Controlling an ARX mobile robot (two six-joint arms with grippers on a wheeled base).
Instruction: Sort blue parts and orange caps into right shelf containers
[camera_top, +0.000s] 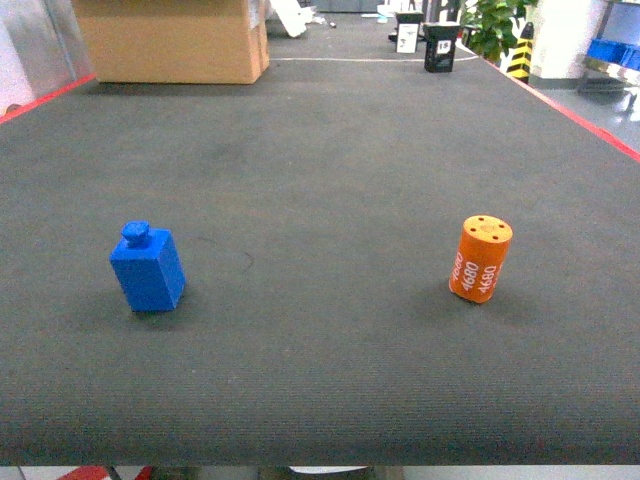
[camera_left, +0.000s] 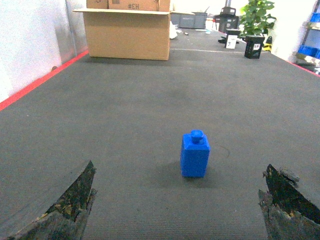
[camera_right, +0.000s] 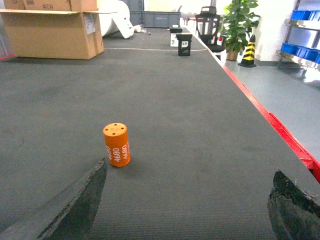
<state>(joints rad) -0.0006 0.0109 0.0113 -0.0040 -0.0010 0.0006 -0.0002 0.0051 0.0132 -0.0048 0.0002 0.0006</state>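
Note:
A blue part (camera_top: 148, 268), a blocky bottle shape with a knob on top, stands upright on the dark mat at the left; the left wrist view shows this blue part (camera_left: 195, 154) ahead of my left gripper (camera_left: 177, 200), which is open and empty. An orange cap (camera_top: 481, 259), a cylinder printed 4680, stands at the right; the same orange cap (camera_right: 116, 145) is ahead and left of my open right gripper (camera_right: 187, 200). Neither gripper appears in the head view. Blue shelf containers (camera_right: 300, 50) sit on a rack far right.
A large cardboard box (camera_top: 172, 40) stands at the mat's far left end. Two small black boxes (camera_top: 440, 48) and a potted plant (camera_top: 497, 25) are at the far end. Red strips (camera_top: 575, 112) mark the mat's side edges; a striped cone (camera_right: 248, 52) stands on the floor.

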